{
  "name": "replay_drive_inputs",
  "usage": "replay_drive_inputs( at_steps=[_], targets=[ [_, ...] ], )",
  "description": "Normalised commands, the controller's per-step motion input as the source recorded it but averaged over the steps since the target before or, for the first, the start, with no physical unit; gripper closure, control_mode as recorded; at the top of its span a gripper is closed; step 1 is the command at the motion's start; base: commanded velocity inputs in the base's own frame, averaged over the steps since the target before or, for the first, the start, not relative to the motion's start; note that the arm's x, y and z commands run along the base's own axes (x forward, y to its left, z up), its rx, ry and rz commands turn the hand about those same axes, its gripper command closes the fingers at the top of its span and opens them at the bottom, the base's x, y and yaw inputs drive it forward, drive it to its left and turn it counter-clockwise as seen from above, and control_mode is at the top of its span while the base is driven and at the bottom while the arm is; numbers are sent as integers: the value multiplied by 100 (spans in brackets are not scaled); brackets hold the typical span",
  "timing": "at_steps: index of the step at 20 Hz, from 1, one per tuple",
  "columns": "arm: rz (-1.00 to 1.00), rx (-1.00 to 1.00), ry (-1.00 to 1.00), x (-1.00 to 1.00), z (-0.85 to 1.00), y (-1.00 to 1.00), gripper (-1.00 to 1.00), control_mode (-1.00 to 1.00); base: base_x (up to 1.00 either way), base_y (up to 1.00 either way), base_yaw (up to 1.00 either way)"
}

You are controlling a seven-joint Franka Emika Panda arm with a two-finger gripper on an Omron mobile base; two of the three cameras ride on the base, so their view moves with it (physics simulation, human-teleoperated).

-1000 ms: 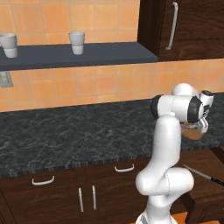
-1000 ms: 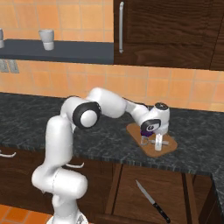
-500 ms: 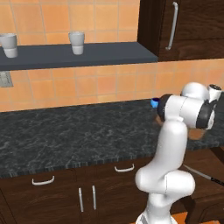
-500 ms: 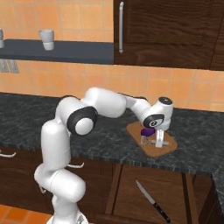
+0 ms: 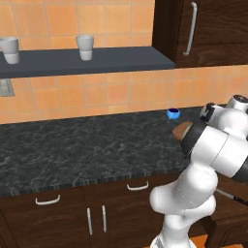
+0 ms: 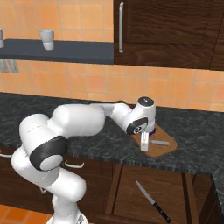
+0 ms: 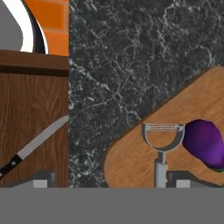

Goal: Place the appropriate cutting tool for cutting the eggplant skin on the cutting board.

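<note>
The cutting board point(image 7: 175, 131) lies on the dark counter, a light-brown board with rounded corners. A metal peeler point(image 7: 162, 139) rests flat on it, head up in the hand view, free of my fingers. Just right of the peeler sits the dark purple eggplant point(image 7: 204, 144). My gripper point(image 7: 113, 178) hovers right above the board, open, with its tips wide on either side of the peeler handle. In the right base view the gripper point(image 6: 145, 144) points down at the board point(image 6: 166, 148), beside the peeler point(image 6: 160, 142). The eggplant point(image 6: 152, 130) peeks out behind the hand.
A black-handled knife point(image 6: 152, 201) lies low in front of the cabinets, also the knife point(image 7: 33, 148) in the hand view. A small blue bowl point(image 5: 173, 114) stands at the back of the counter. Two cups point(image 5: 85, 47) stand on the wall shelf.
The jaws have gone from nearly shut to wide open, leaving the peeler on the board. The hand has shifted slightly over the board.
</note>
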Motion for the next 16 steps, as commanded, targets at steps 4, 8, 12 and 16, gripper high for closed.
replay_drive_inputs(
  at_steps=[4, 8, 12, 16],
  targets=[
    [0, -11, -5, -71, 59, 48, -100, -100, 0, 0, 0],
    [0, -9, 0, -43, 33, 64, -100, -100, 0, 0, 0],
    [0, -10, 0, -33, 35, 67, -100, -100, 0, 0, 0],
    [0, -13, 0, -25, 39, 66, -100, -100, 0, 0, 0]
  ],
)
